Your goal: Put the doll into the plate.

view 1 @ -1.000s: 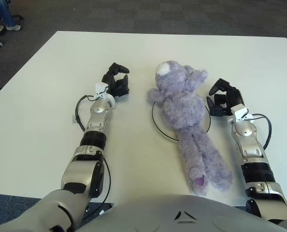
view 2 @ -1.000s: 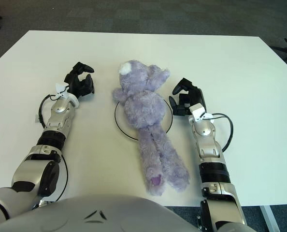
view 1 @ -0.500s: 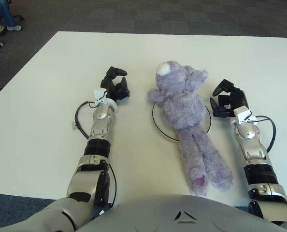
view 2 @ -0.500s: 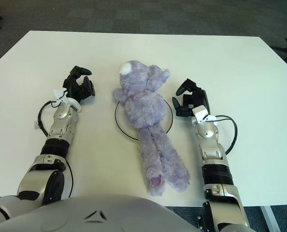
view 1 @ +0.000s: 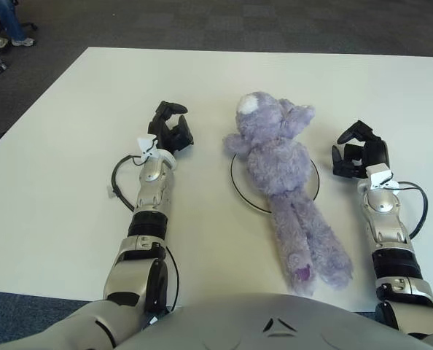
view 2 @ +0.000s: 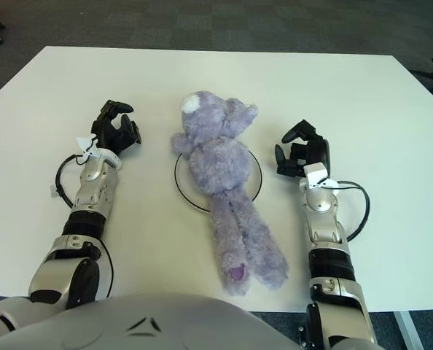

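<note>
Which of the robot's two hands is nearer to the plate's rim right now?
The right hand, just off the plate on its right side. The left hand sits clearly farther away. Both hold nothing.

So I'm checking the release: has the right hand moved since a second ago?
Yes. The right hand has drawn away to the robot's right, leaving a wider gap to the plate, where the doll lies.

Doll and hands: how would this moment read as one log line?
doll: lying over plate, legs off it | left hand: empty, left of doll | right hand: empty, right of doll | table
</note>
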Controlling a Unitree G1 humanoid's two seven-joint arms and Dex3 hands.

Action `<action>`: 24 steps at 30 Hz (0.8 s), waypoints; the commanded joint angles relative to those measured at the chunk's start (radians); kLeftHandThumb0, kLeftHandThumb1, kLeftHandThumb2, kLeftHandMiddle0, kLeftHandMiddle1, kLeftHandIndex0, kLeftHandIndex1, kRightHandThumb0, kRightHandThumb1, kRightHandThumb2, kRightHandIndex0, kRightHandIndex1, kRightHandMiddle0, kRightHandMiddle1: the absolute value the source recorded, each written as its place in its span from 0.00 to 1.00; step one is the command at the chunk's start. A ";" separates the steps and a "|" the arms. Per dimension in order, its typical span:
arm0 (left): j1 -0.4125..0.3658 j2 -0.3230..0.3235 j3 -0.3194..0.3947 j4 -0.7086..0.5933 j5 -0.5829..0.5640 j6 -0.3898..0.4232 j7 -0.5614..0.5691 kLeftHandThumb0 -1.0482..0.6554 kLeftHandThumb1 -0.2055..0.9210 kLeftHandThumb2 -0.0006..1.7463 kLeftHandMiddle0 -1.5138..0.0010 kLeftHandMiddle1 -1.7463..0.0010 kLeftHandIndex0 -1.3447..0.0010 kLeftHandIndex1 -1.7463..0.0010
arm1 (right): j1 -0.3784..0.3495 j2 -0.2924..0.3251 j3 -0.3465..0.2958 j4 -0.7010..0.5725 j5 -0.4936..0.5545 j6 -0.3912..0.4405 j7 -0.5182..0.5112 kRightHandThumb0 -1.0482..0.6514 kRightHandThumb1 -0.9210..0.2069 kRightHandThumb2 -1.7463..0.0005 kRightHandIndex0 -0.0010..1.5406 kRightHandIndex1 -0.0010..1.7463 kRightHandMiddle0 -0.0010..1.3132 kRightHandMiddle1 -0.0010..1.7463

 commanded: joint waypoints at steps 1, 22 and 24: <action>0.041 -0.012 -0.003 0.005 -0.007 -0.014 -0.012 0.36 0.61 0.64 0.19 0.00 0.64 0.00 | 0.026 0.029 -0.022 0.035 0.032 0.045 -0.004 0.33 0.57 0.22 0.79 1.00 0.49 1.00; 0.046 -0.010 -0.006 0.004 0.005 -0.027 -0.019 0.38 0.68 0.58 0.19 0.00 0.68 0.00 | 0.031 0.109 -0.119 -0.007 0.107 0.100 -0.117 0.32 0.61 0.19 0.81 1.00 0.52 1.00; 0.047 -0.009 -0.008 0.002 0.007 -0.030 -0.021 0.38 0.68 0.58 0.19 0.00 0.68 0.00 | 0.036 0.113 -0.119 -0.024 0.104 0.104 -0.125 0.32 0.61 0.19 0.81 1.00 0.52 1.00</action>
